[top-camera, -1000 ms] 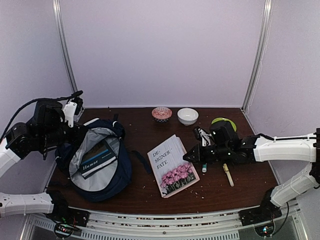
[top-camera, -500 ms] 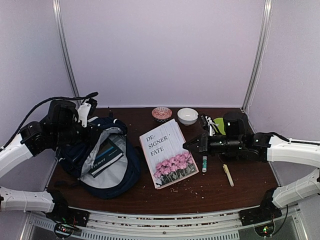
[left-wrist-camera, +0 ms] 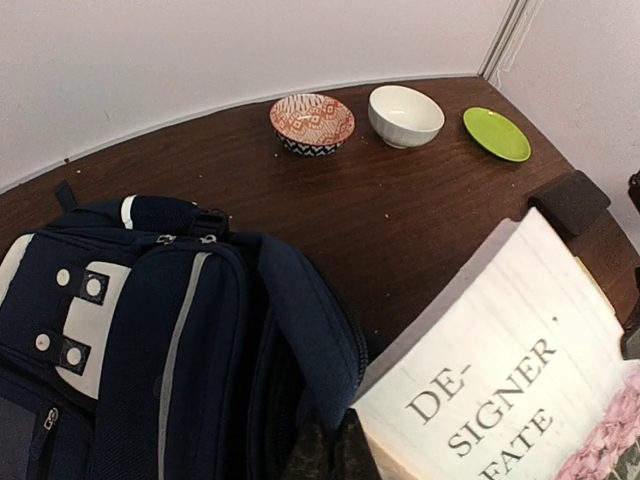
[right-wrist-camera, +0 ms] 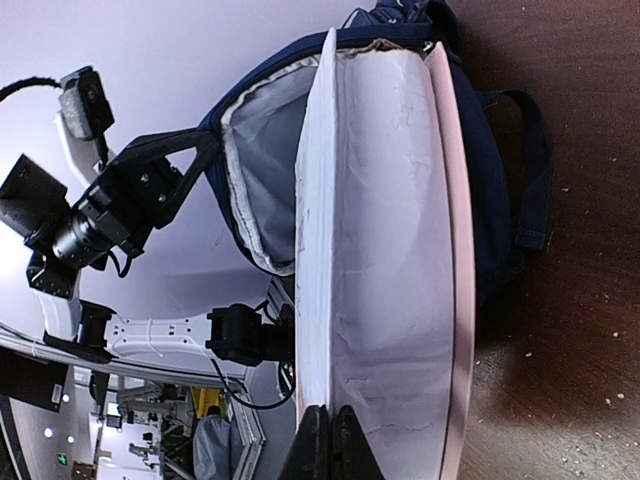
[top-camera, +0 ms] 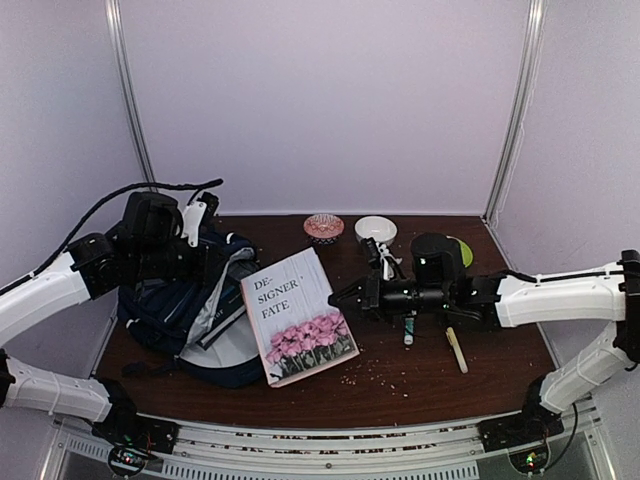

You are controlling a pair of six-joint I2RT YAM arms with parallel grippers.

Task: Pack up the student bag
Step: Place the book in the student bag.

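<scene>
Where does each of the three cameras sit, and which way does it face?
Top external: high behind the bases, looking down on the table; left arm and right arm show.
Left wrist: above the student bag, facing the far wall and white bowl; its jaws barely show.
Right wrist: low, facing along the book in its jaws into the student bag.
Shared: all show book and student bag.

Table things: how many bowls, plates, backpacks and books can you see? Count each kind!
Bowls: 2, the patterned bowl and the white bowl
Plates: 1, the green plate
Backpacks: 1, the student bag
Books: 1 in clear view, the Designer Fate book
Total: 5
</scene>
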